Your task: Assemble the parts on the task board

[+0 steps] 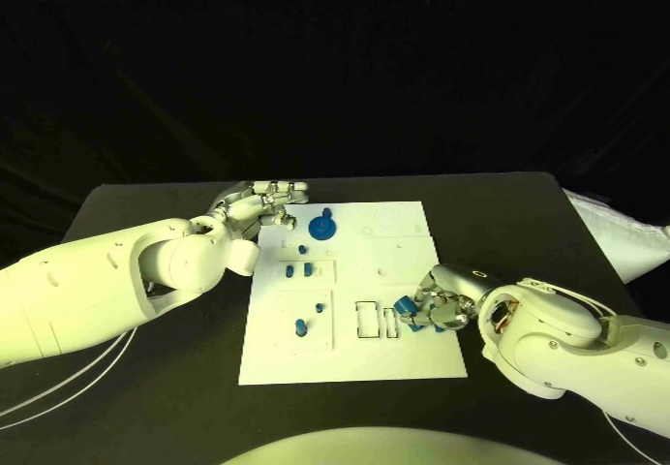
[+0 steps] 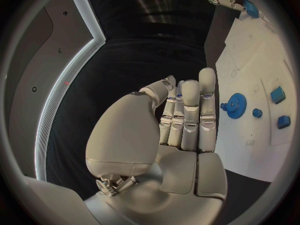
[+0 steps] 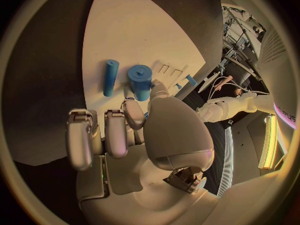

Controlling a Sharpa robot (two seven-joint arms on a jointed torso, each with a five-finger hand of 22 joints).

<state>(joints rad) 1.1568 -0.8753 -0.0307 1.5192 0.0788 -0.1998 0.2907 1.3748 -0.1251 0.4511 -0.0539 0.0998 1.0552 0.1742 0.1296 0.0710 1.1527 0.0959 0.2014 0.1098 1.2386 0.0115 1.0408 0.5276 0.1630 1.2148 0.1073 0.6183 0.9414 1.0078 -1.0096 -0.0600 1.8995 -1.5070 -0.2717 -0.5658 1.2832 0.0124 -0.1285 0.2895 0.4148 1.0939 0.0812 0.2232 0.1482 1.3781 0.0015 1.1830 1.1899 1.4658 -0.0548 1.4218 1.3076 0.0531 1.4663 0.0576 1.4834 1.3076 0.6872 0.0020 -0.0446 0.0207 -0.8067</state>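
The right hand (image 1: 436, 308) pinches a blue part (image 1: 413, 312) in its fingers over the task board (image 1: 398, 358); lower it squarely into a slot; the left hand (image 1: 261, 203) hovers, fingers straight and holding nothing

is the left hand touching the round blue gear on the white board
Apart. The left wrist view shows bare white board between the left hand's fingers and the blue gear.
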